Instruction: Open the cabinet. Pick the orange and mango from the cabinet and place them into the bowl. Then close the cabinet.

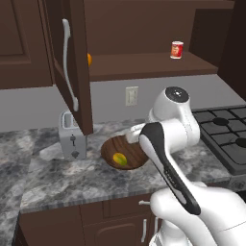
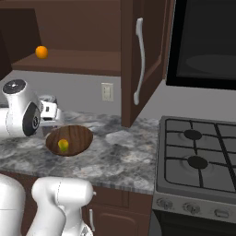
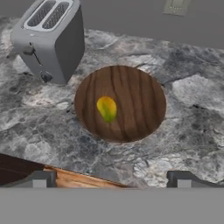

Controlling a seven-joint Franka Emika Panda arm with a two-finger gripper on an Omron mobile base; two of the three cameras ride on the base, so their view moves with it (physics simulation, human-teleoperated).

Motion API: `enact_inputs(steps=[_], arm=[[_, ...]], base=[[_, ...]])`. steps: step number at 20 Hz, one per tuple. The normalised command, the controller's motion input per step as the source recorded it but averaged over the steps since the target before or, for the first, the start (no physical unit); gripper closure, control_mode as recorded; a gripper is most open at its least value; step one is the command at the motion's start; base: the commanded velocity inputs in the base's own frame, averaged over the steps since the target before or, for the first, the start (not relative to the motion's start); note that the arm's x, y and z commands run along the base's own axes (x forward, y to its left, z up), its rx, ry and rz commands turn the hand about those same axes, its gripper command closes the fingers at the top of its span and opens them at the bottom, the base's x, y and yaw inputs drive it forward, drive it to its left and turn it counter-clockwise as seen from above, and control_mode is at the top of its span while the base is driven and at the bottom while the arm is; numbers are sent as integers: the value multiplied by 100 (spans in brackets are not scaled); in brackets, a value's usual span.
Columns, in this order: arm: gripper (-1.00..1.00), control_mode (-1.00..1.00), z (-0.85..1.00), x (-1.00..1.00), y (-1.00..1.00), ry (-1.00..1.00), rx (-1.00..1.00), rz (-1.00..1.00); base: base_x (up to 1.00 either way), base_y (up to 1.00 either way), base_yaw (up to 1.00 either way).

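Your arm (image 1: 170, 144) is folded forward, elbow raised. Your gripper (image 3: 111, 179) points downward, jaws spread wide, holding nothing.

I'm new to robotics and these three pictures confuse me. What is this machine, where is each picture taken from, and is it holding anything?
It is a white robot arm on a drivable base in a simulated kitchen. Two pictures come from cameras behind the arm, left and right; the third looks down from its hand. On the granite counter stand a silver toaster and a wooden bowl with the mango lying in it. The cabinet is open; the orange sits on its shelf, a red can further along. The gripper hangs open above the bowl, holding nothing.
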Motion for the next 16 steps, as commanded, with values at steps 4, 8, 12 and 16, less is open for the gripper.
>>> enact_inputs(steps=[4,8,12,16], arm=[[-100,-100,69,-4,0,-14,8,3],[-100,-100,71,-7,0,-12,7,3],[-100,-100,69,0,0,-11,4,3],[-100,-100,45,18,0,-14,1,5]], base=[[0,0,0],[0,0,0],[0,0,0],[0,0,0]])
